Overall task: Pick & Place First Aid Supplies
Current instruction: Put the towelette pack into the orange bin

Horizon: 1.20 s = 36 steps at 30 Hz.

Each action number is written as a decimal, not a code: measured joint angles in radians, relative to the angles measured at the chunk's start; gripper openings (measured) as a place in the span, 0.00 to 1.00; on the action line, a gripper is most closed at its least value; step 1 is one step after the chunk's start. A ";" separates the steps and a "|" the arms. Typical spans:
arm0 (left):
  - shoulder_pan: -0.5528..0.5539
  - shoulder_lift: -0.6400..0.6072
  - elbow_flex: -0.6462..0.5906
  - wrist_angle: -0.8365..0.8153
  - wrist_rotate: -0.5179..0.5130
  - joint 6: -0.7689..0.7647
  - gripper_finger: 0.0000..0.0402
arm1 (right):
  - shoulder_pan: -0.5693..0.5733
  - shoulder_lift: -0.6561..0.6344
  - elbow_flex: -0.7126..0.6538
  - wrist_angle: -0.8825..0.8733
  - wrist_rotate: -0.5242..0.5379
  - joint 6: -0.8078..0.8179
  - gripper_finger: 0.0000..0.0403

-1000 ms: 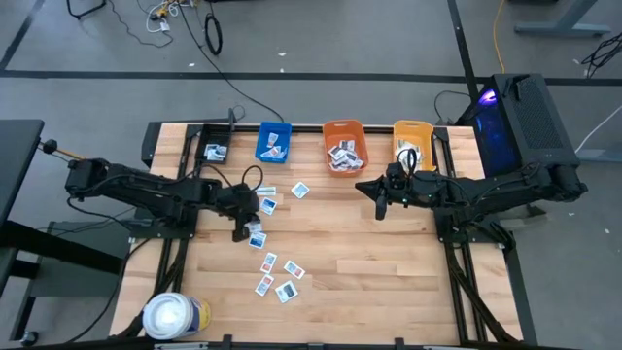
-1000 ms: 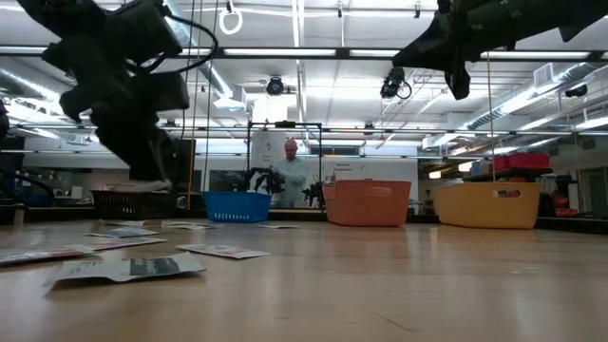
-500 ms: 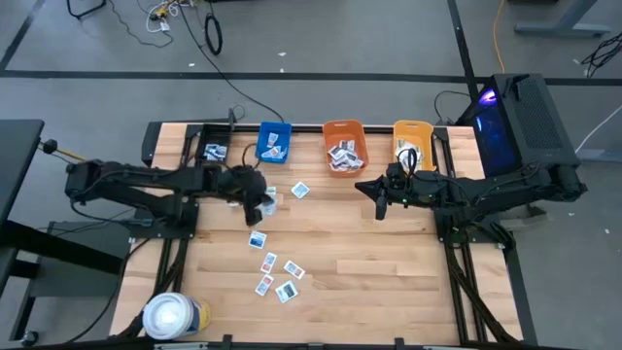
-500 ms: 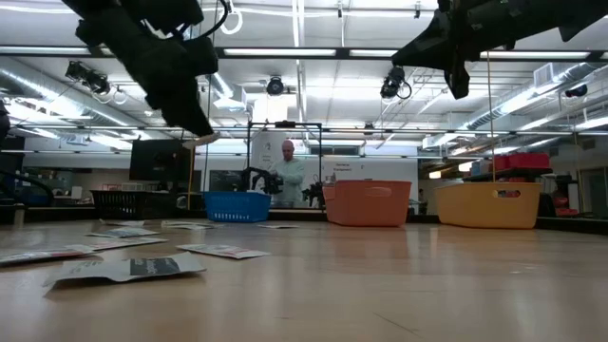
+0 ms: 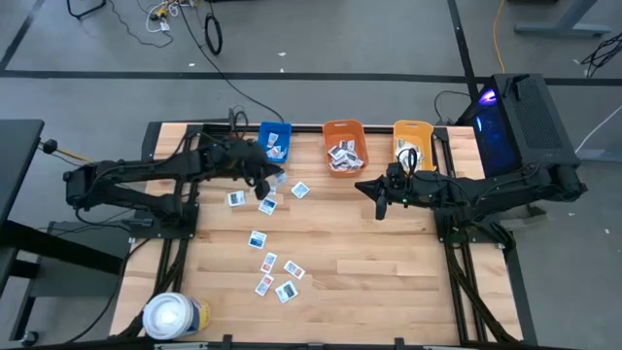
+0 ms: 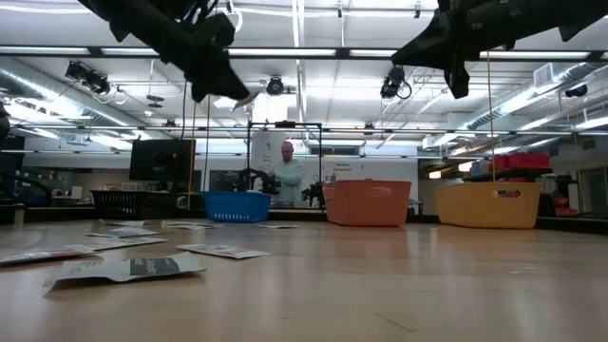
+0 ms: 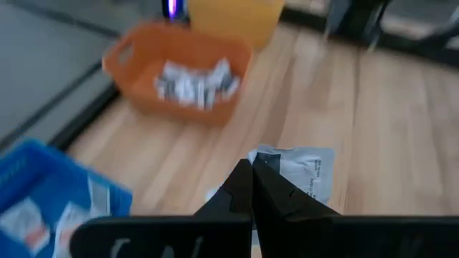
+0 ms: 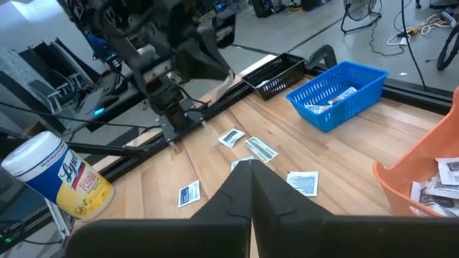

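I see the left gripper (image 5: 269, 176) clenched on a white packet (image 7: 305, 172) beside the blue bin (image 5: 274, 142), loose packets (image 5: 275, 270) scattered below, right gripper (image 5: 380, 206) shut, empty, before the orange bin (image 5: 344, 146).

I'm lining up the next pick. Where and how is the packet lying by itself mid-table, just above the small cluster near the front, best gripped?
The lone packet lies flat on the table, clear of its neighbours, with nothing raised to hook. Probably best to come straight down from above and pinch across its shorter width, near one edge.
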 joint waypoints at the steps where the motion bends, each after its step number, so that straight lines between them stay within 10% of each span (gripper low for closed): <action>1: 0.000 0.000 0.002 0.030 0.000 0.003 0.00 | 0.000 0.000 0.000 0.002 0.001 0.002 0.00; 18: 0.001 0.043 0.008 0.351 -0.034 0.055 0.00 | -0.002 0.001 0.000 0.040 0.002 0.071 0.08; 36: 0.120 0.376 0.406 0.103 0.159 0.063 0.00 | -0.008 -0.040 0.000 0.011 0.003 -0.087 0.01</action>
